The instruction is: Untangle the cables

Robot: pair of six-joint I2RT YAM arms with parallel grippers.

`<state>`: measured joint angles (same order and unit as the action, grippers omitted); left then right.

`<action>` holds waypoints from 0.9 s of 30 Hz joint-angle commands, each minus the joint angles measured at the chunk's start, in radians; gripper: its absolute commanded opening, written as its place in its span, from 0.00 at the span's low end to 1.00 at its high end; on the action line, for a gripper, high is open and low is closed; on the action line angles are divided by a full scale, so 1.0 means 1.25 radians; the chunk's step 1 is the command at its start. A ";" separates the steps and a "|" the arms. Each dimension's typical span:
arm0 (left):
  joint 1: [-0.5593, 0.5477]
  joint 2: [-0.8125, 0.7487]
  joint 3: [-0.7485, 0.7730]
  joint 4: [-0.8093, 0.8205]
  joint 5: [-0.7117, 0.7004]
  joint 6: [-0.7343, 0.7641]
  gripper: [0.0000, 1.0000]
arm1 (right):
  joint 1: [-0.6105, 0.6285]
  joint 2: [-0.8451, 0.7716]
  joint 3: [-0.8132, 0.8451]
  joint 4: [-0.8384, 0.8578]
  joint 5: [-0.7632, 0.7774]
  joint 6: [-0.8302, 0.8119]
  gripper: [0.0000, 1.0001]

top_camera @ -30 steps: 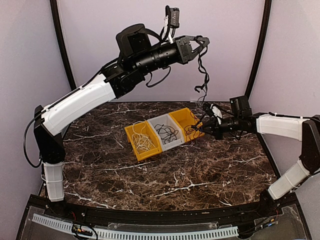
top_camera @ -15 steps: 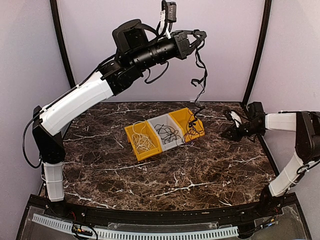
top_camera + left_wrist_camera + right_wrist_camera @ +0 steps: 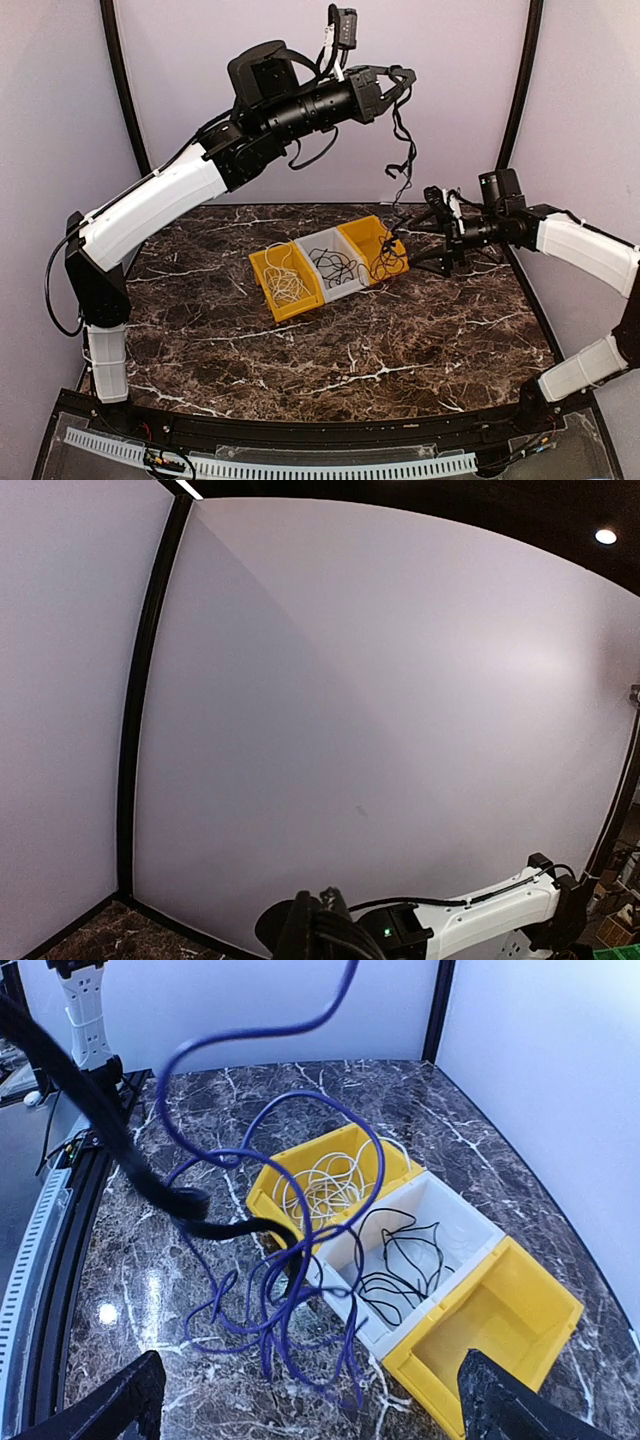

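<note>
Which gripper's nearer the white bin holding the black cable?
Right. The right gripper sits low, off to the white bin's right; the left gripper hangs high above it.

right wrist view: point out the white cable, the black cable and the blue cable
white cable (image 3: pixel 335 1182), right wrist view, coiled loops
black cable (image 3: pixel 392 1285), right wrist view, lower loops
blue cable (image 3: pixel 283 1305), right wrist view, dense hanging bundle

Bright even light; ceiling lamp (image 3: pixel 605 537); glare on marble table (image 3: pixel 107 1313); wrist views warped.
</note>
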<state>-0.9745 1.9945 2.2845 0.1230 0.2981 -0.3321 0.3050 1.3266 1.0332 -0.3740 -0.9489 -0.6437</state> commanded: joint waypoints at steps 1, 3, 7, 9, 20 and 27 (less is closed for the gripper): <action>-0.003 -0.032 -0.004 0.023 0.024 -0.018 0.00 | 0.072 0.053 0.021 0.045 0.031 0.009 0.99; -0.003 -0.033 0.000 0.023 0.025 -0.020 0.00 | 0.096 0.080 0.024 0.043 0.032 -0.004 0.92; -0.003 -0.040 0.002 0.022 0.022 -0.020 0.00 | 0.099 0.132 0.028 0.000 0.010 -0.028 0.14; -0.003 -0.044 0.002 0.020 0.020 -0.018 0.00 | 0.084 0.136 0.003 -0.009 0.006 -0.028 0.00; -0.003 -0.064 0.001 0.004 -0.015 0.031 0.00 | -0.156 0.200 -0.095 -0.001 0.187 0.003 0.00; -0.003 -0.098 -0.005 0.000 -0.072 0.097 0.00 | -0.235 0.296 -0.076 -0.009 0.277 0.059 0.00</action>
<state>-0.9745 1.9812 2.2826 0.0975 0.2550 -0.2771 0.0402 1.6596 0.9161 -0.3702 -0.6899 -0.6224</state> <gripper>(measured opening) 0.019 0.009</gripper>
